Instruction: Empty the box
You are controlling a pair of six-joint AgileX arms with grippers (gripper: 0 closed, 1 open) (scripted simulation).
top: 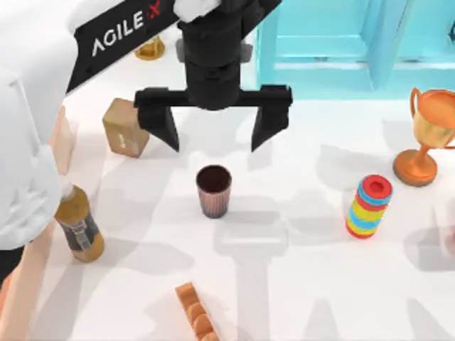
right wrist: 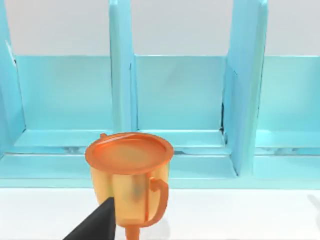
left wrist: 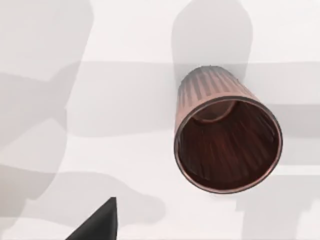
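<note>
Where the task stands: cup [top: 214, 190] upright on the desk [top: 306, 249], outside the box; the cup looks like the next item to lift.
Box [top: 25, 284]: far left of the cup, rim partly hidden by the white arm.
Bottle [top: 78, 229]: left of the cup at the box rim; inside or beside, unclear.
Left tool [top: 213, 145]: above the cup, wide open, empty.
Next move: descend over the cup.
Right tool [right wrist: 97, 222]: parked facing the trophy [top: 425, 135], right of the cup.

Top view looks down on the desk [top: 306, 234]; left wrist hangs close over its cup [top: 214, 190], right wrist faces its trophy [top: 430, 135]
</note>
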